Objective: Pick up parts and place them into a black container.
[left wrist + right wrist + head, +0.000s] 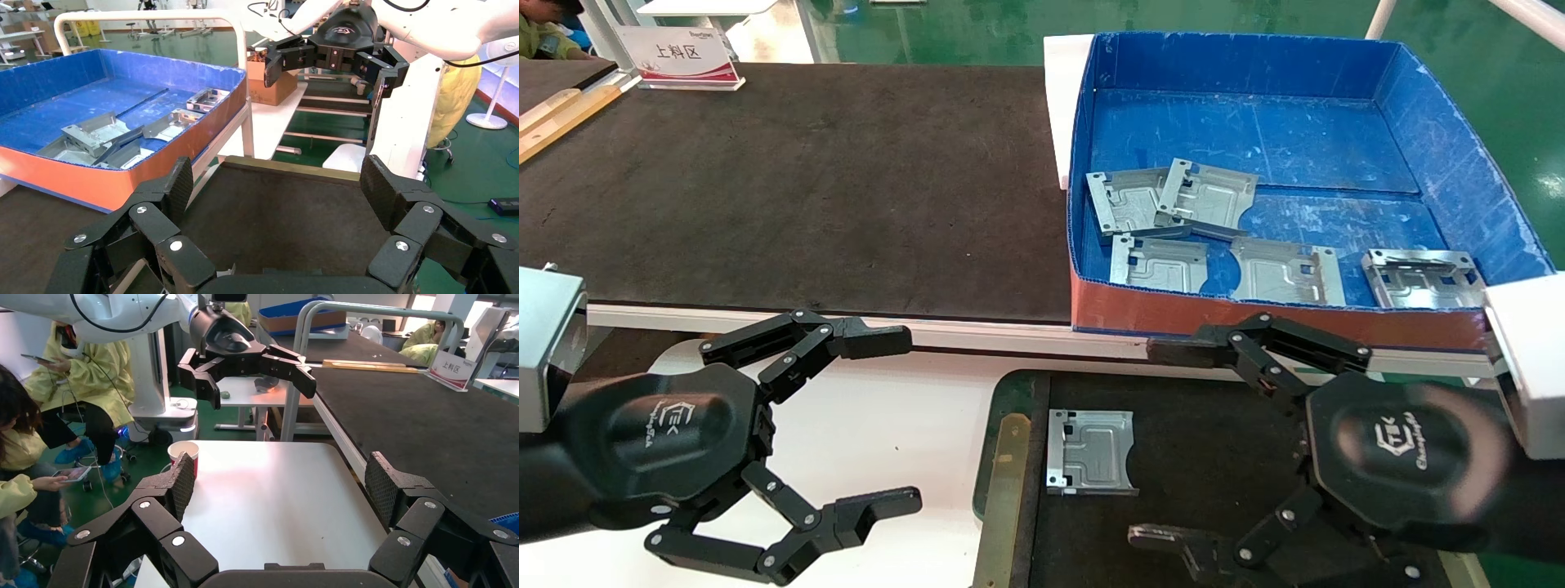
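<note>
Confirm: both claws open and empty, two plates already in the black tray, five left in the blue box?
Not quite. The head view shows one plate in the black tray, not two. Left claw and right claw are open and empty; five remain in the blue box.

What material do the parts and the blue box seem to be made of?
The parts: likely stamped sheet metal, silver-grey with a dull sheen, embossed channels and bent tabs. The blue box: probably corrugated plastic board; fluted cut edges show on the rim, and the floor is scuffed white.
</note>
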{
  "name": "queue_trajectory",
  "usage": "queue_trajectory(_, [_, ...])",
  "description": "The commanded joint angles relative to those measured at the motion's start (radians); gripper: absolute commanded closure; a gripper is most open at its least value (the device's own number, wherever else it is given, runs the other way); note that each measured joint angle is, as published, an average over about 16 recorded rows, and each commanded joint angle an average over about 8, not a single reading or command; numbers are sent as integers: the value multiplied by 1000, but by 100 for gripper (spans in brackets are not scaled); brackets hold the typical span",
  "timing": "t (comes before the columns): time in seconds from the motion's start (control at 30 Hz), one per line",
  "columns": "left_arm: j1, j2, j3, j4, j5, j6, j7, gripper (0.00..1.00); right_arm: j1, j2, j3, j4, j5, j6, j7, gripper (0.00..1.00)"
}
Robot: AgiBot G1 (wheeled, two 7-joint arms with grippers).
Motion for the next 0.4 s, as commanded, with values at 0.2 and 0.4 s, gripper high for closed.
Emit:
queue_trajectory(0.2, [0,0,0,0,0,0,0,0,7,-3,-6,-9,-1,-1,-3,0])
queue_trajectory(0.4, [0,0,0,0,0,0,0,0,10,-5,-8,-13,-3,-1,-5,0])
